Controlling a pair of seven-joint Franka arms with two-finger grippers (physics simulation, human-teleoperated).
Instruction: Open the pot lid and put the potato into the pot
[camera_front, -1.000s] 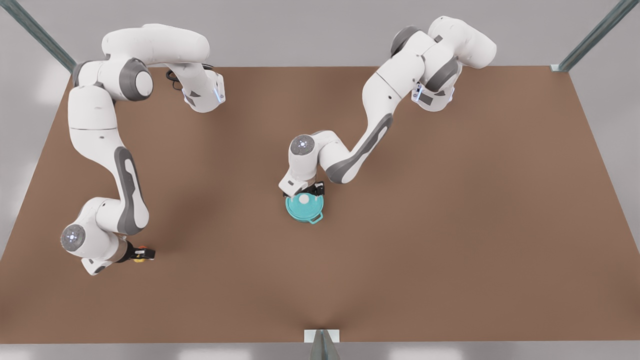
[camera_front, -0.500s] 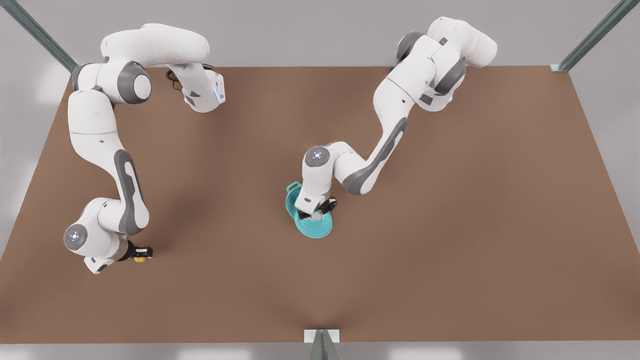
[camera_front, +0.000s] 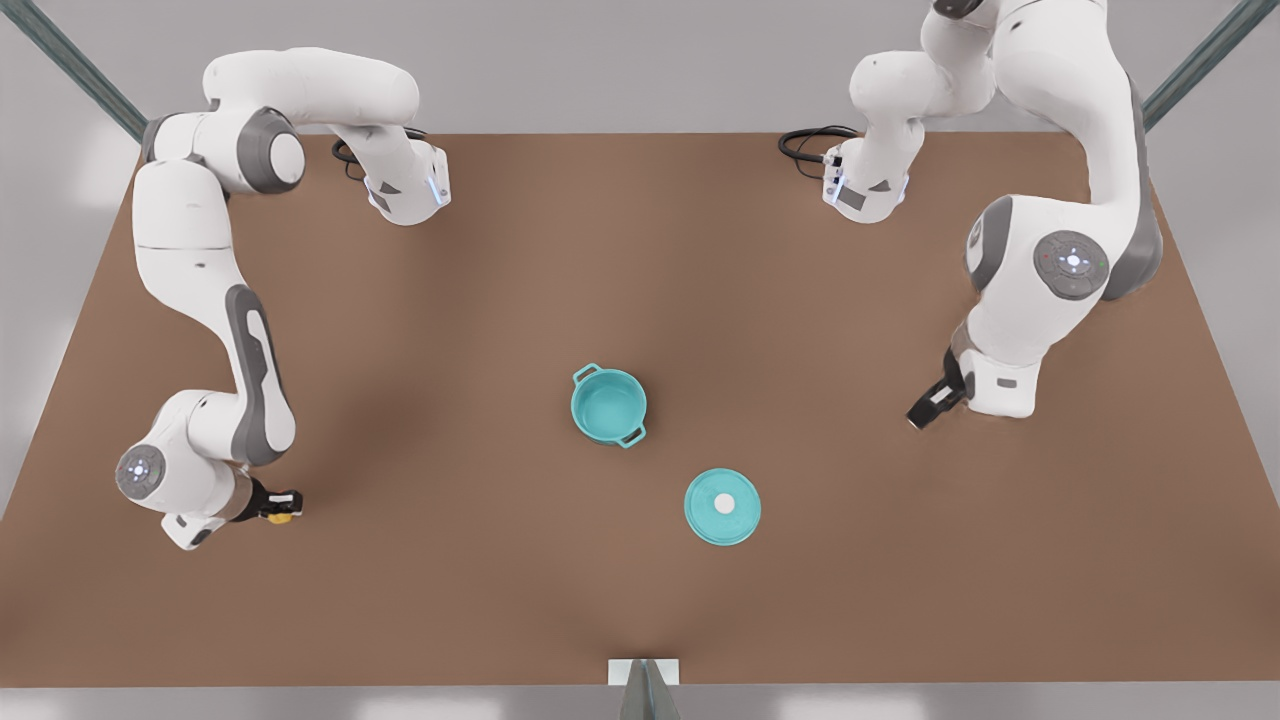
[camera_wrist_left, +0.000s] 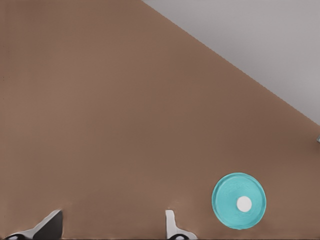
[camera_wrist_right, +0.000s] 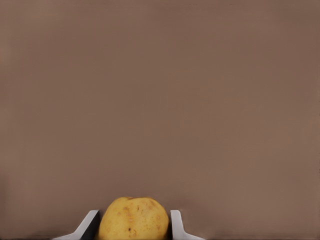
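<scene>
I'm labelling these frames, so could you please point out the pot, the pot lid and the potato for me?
pot (camera_front: 608, 405), front view, on its teal inside floor.
pot lid (camera_front: 722, 506), front view, on the white knob at its centre.
potato (camera_wrist_right: 132, 218), right wrist view, on its yellow skin between the tool's fingers.

We see a plain brown desk (camera_front: 420, 620) carrying three things. The pot (camera_front: 609, 404) stands open near its middle, well apart from both grippers, its two loop handles on opposite sides of the rim. The pot lid (camera_front: 722, 506) lies flat just beside the pot, white knob up, between the pot and the left gripper (camera_front: 925, 409) but apart from each. The potato (camera_wrist_right: 133, 218) sits between the right gripper's (camera_front: 283, 507) fingers, on the far side of the pot from the left gripper.
</scene>
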